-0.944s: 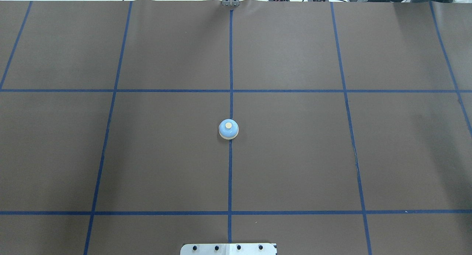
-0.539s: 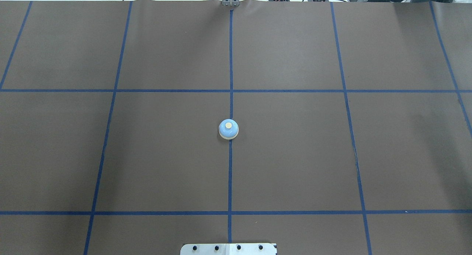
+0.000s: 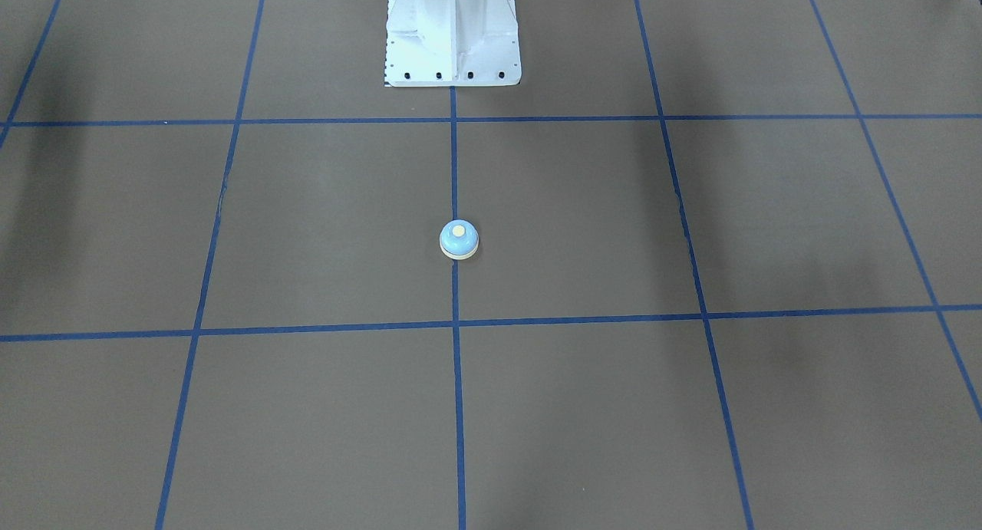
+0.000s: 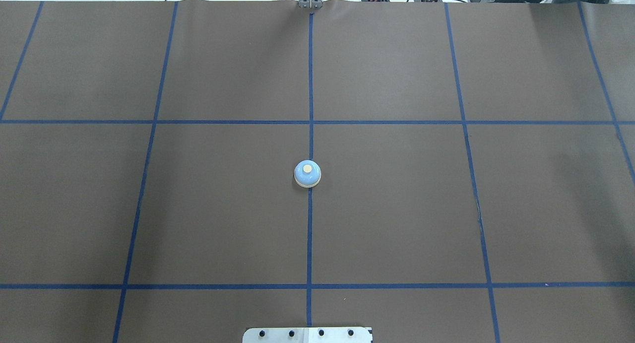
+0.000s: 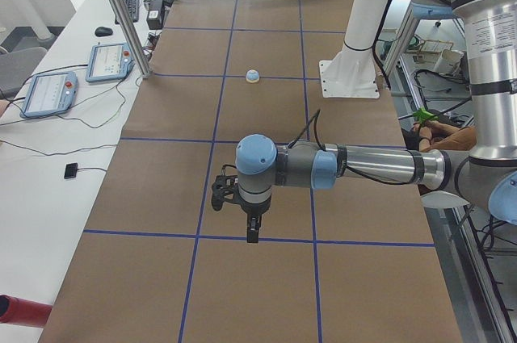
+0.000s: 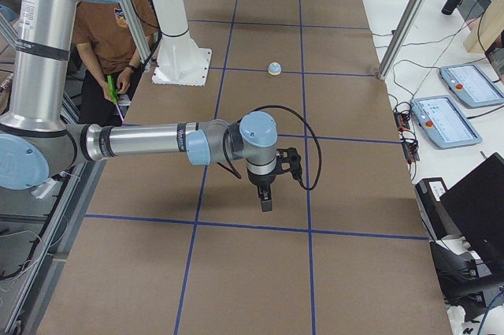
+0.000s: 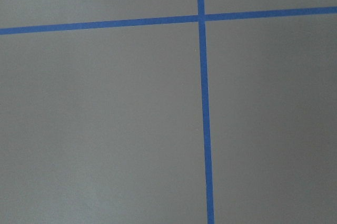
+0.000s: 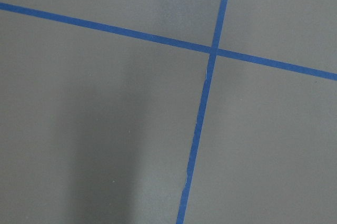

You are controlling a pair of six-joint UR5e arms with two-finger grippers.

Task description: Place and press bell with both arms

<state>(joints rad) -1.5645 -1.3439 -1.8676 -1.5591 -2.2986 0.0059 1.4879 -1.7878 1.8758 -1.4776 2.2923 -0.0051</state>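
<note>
Your bell stands upright on the table, right on the blue centre tape, out in front of the white pedestal and touching nothing else. Neither gripper is near it. The left gripper hangs pointing down over the table's left end, and the right gripper does the same toward the right end. Both show only in the side cameras, so you cannot tell whether their fingers are parted or closed. The wrist cameras see nothing but brown surface and tape crossings.

What could go wrong, as I judge it:
- The bell is small and domed. A grasp that lands high on the dome would likely slide off and squirt it sideways, so the cream rim looks the safer hold.
- Both grippers must converge on one small spot. Bring them in together and they may collide, so send one at a time.
- A press that lands off the button could tip or skid the light bell instead of ringing it.
- Too deep a press drives the fingertips toward the table.

No writing can be read. The label on the left arm and the pendant screens are too small to make out, and the bell shows no marking.
</note>
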